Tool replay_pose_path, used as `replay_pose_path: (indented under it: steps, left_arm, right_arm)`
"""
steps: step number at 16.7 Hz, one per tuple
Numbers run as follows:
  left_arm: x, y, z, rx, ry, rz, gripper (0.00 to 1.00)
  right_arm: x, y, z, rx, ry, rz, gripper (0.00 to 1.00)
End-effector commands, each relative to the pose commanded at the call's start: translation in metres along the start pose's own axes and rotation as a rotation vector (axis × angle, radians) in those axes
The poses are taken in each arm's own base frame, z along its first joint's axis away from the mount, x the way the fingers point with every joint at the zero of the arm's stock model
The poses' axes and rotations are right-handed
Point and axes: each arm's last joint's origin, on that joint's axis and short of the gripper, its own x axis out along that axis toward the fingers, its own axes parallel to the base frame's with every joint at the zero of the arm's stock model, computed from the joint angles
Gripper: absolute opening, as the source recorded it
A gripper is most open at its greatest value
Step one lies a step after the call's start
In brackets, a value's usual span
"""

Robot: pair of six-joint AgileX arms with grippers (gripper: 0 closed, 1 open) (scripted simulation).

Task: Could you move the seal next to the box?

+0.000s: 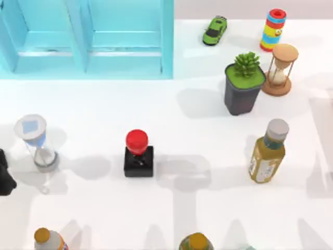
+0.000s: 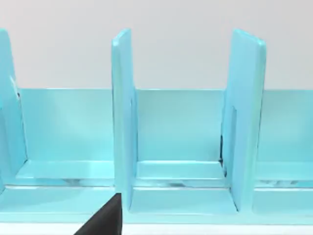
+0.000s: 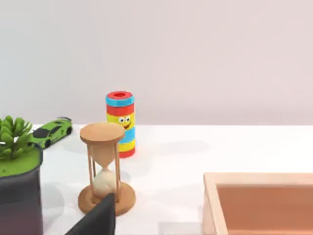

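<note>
Not started yet: seal [image 1: 138,154] sitting mid-table, untouched, well apart from box [image 3: 259,203] (right side). Left gripper [image 1: 5,174] idling at left edge, can't tell its grip. Whole carry remaining.

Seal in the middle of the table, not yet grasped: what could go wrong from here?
1. The seal has a round red knob on a black block; fingers closing on the knob might slip.
2. The blue-capped hourglass stands between the left gripper, at the table's left edge, and the seal; a direct sweep could topple it.
3. The wooden box appears in the right wrist view; a carry to the right passes the yellow bottle.
</note>
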Motion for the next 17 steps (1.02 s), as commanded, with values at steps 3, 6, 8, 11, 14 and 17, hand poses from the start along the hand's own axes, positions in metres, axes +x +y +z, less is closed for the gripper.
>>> replay_pose_path:
  steps: [3, 6, 8, 11, 14, 17]
  left_arm:
    - [0.0, 0.0, 0.0, 0.0, 0.0, 0.0, 1.0]
    - [0.0, 0.0, 0.0, 0.0, 0.0, 0.0, 1.0]
    - [0.0, 0.0, 0.0, 0.0, 0.0, 0.0, 1.0]
    - [0.0, 0.0, 0.0, 0.0, 0.0, 0.0, 1.0]
    - [0.0, 0.0, 0.0, 0.0, 0.0, 0.0, 1.0]
    - [0.0, 0.0, 0.0, 0.0, 0.0, 0.0, 1.0]
  right_arm:
    - [0.0, 0.0, 0.002, 0.004, 0.006, 0.003, 1.0]
    - [0.001, 0.004, 0.019, 0.035, 0.06, 0.031, 1.0]
    - [0.004, 0.008, 0.041, 0.07, 0.126, 0.062, 1.0]
    - [0.017, 0.02, 0.083, 0.13, 0.257, 0.116, 1.0]
    - [0.043, 0.04, 0.13, 0.187, 0.422, 0.166, 1.0]
    - [0.082, 0.073, 0.171, 0.226, 0.605, 0.199, 1.0]
